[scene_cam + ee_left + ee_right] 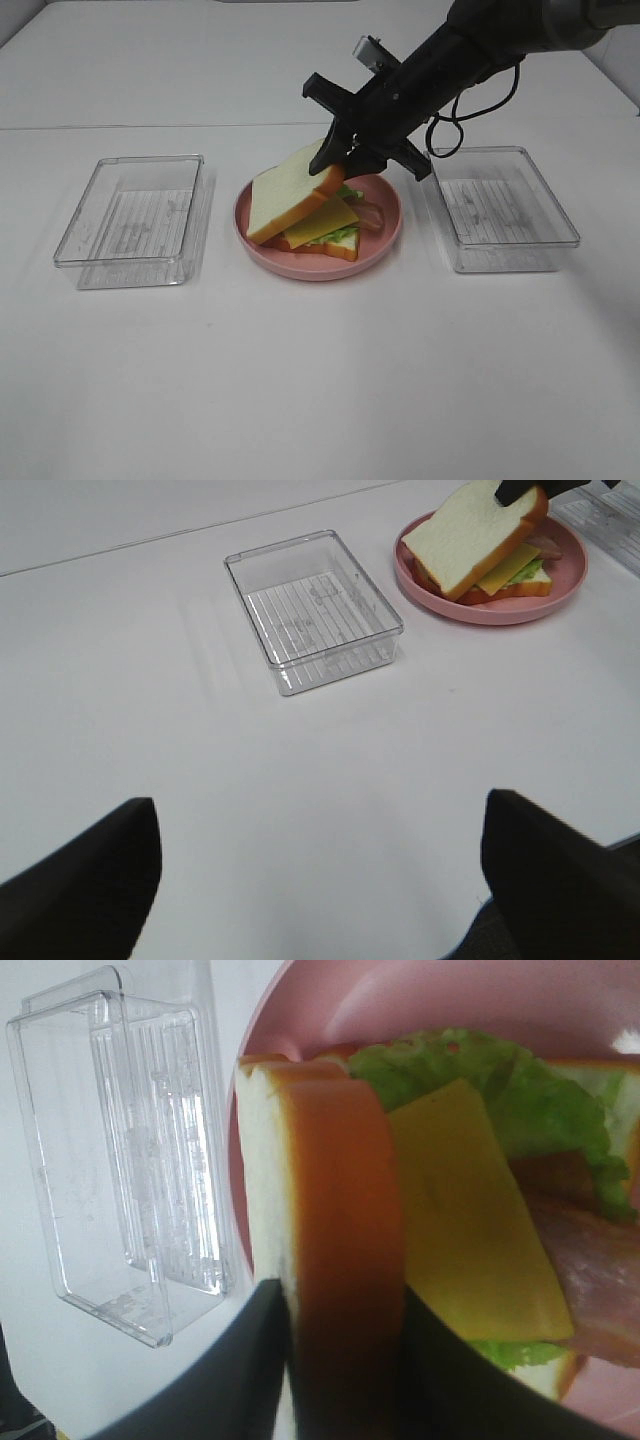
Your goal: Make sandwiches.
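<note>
Right wrist view gives you what the other two don't: the top bread slice (330,1240) sits edge-on between the two dark fingers (240,1380) of the right gripper (345,1360), orange-brown crust facing the lens, both fingers against its faces. So the right gripper is pinching that slice. You also see the yellow cheese slice (470,1230) lying flat right beside the crust, lettuce (500,1090) ruffled around it, and a bacon strip (590,1260) past the cheese.

Exterior high view shows you the whole layout instead. The sandwich stack (310,215) is on the pink plate (385,235). The top slice is tilted: its held edge is raised at the far side of the plate, its long face slopes down toward the plate's near-left rim. The cheese pokes out from under it toward the plate's near side, and a bottom bread slice (340,247) lies flat below.

Left wrist view shows the left gripper (320,880) well apart from the plate, fingers spread wide, nothing between them, over bare table (300,780).

Count: one plate, one stack, two bread slices, one cheese slice, and two clear trays (135,220), one either side of the plate. You can't get an exact bacon count; the strips are partly hidden.
</note>
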